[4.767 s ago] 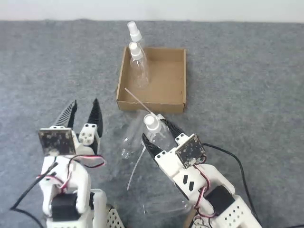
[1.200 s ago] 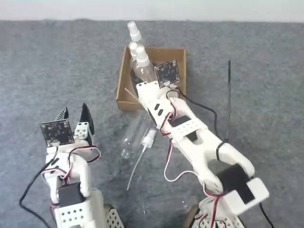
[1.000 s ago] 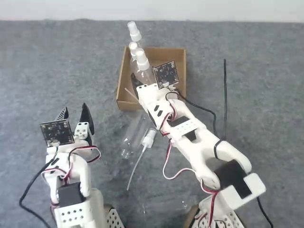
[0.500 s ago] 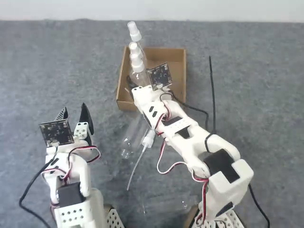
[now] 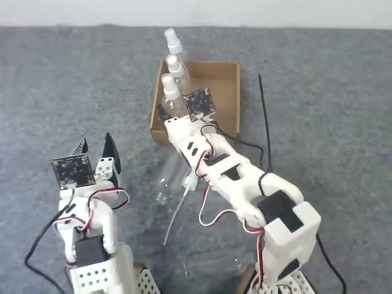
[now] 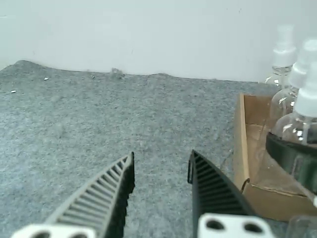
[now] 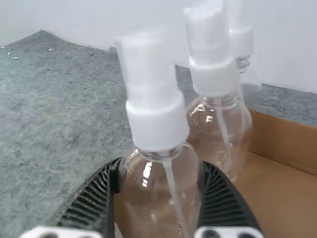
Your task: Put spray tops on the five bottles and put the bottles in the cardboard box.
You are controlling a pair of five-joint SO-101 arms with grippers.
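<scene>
The right gripper (image 7: 159, 171), clenched on a capped bottle (image 7: 154, 114), is holding it upright at the near corner of the box (image 5: 228, 92) beside two others (image 7: 218, 99); placing is likely in hand, calling next for lowering and letting go, while the left gripper (image 6: 161, 157) is hanging open.

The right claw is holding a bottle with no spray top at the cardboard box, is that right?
Not quite. The bottle in the right claw does have a spray top, as the right wrist view shows; it is at the cardboard box.
</scene>
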